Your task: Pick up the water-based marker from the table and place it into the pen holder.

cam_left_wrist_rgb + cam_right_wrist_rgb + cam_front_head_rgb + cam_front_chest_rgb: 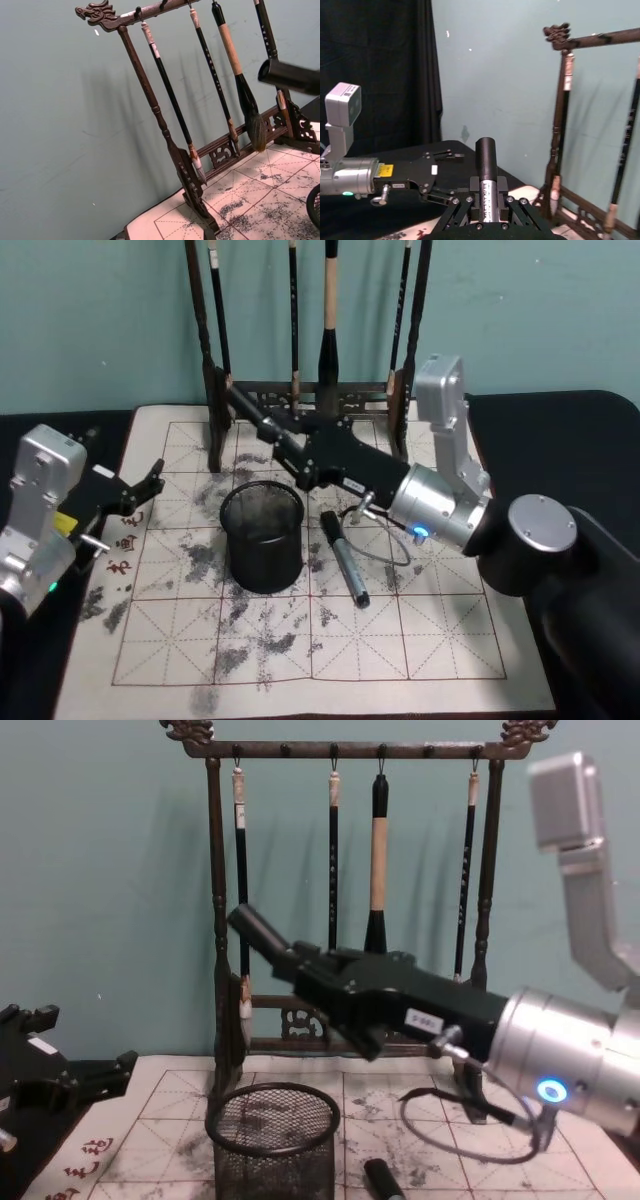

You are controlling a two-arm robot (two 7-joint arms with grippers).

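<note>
Inky mat, wire-mesh holder; right end effector pinching marker, left end effector spread

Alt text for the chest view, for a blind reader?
The right gripper holds a marker slanted above the black mesh pen holder, before the brush rack. A second marker lies on the mat; the left gripper sits at lower left.
</note>
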